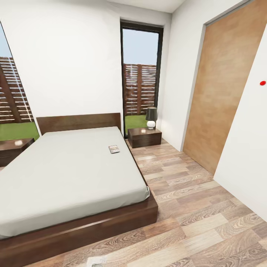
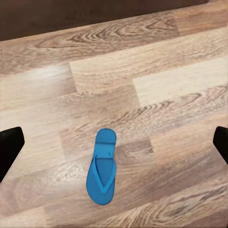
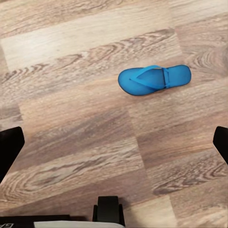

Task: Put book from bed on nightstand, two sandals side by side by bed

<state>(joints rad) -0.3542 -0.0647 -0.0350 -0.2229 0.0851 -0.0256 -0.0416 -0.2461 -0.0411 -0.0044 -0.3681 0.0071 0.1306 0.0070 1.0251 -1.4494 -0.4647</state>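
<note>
Below your left gripper, fingers spread wide and holding nothing, 1 blue sandal lies flat on the plank floor. Your right gripper is equally open over the other sandal. Farther off, frame centre, the book rests on the bed; beyond stands the nightstand.

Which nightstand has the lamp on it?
The nightstand to the right of the bed, by the tall window, carries the lamp. The left nightstand has none.
</note>
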